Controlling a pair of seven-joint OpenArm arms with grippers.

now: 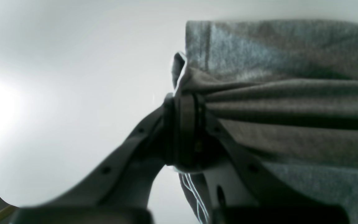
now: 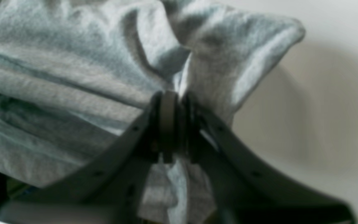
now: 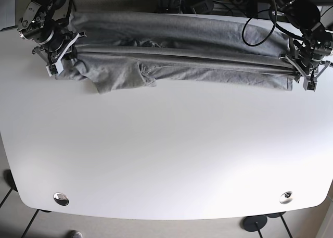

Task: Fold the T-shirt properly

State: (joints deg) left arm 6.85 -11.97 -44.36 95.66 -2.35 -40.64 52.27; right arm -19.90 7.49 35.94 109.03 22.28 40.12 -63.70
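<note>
A grey T-shirt (image 3: pixel 177 55) is stretched sideways across the far part of the white table (image 3: pixel 166 154), between my two arms. My left gripper (image 3: pixel 301 71), at the right of the base view, is shut on the shirt's right end; the left wrist view shows its fingers (image 1: pixel 186 130) pinching bunched cloth (image 1: pixel 291 93). My right gripper (image 3: pixel 61 58), at the left of the base view, is shut on the shirt's left end; the right wrist view shows its fingers (image 2: pixel 168 124) clamped on a fold (image 2: pixel 104 68). A sleeve (image 3: pixel 122 76) droops onto the table near the left end.
Cables and dark equipment (image 3: pixel 218 1) lie beyond the table's far edge. Two round metal fittings (image 3: pixel 61 198) (image 3: pixel 285 197) sit near the table's front corners. The white tabletop stretches from the shirt to the front edge.
</note>
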